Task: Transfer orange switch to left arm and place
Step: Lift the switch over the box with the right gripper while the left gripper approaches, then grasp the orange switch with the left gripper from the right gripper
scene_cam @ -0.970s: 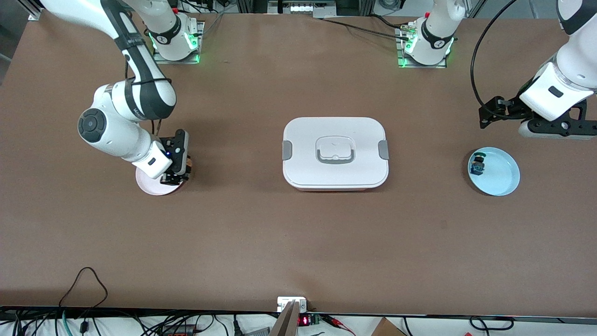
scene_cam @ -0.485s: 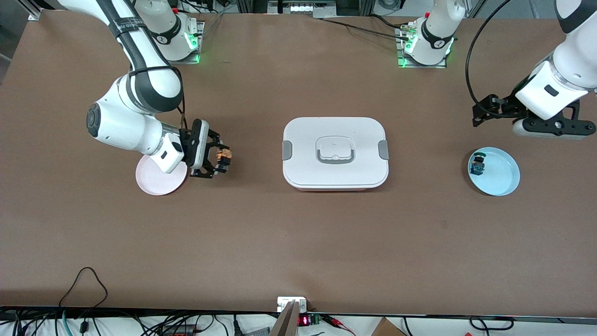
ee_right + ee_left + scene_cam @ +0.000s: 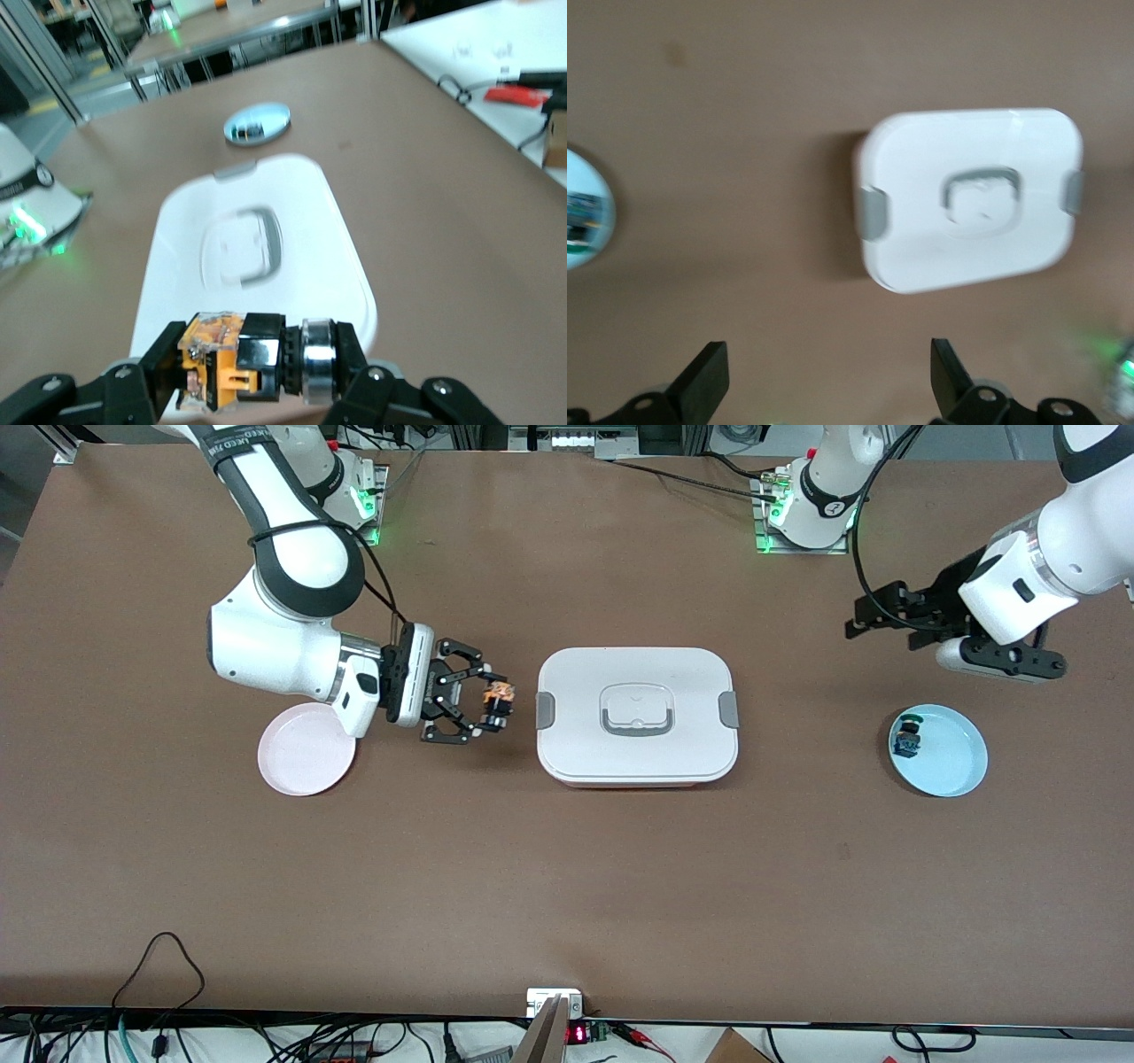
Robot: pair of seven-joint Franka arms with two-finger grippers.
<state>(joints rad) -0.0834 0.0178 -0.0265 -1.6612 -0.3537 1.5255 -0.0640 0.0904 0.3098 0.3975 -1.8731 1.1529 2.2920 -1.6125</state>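
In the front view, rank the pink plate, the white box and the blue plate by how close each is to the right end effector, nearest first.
The right end effector is shut on the orange switch.
1. White box: mid-table, right beside it.
2. Pink plate: toward the right arm's end.
3. Blue plate: toward the left arm's end.

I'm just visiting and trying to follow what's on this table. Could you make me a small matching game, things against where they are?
Things:
1. orange switch
2. box
3. green-topped part
4. pink plate

Places:
A. mid-table
B. on the blue plate
C. held in the right pincer
D. bare, at the right arm's end

The left pincer is open.

Pairs: 1-C, 2-A, 3-B, 4-D
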